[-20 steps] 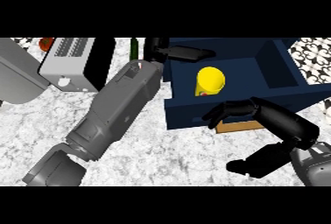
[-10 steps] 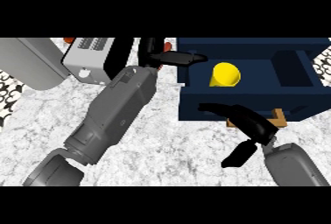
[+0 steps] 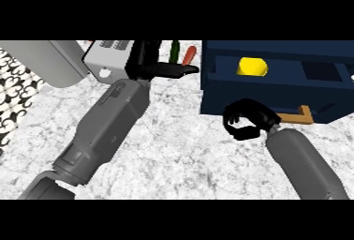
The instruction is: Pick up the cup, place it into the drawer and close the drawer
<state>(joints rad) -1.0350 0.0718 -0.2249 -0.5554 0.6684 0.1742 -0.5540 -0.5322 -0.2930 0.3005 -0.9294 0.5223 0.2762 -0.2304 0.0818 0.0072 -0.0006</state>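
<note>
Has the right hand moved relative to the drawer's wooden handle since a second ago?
Yes. The right hand has shifted from over the wooden handle to its left, against the drawer front.

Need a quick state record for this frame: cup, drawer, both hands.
cup: yellow, inside the drawer
drawer: dark blue, open, wooden handle at its front
right hand: fingers curled, at the drawer front beside the handle, holding nothing visible
left hand: fingers straight, left of the drawer, holding nothing
behind left hand: grey appliance, green object, red object
</note>
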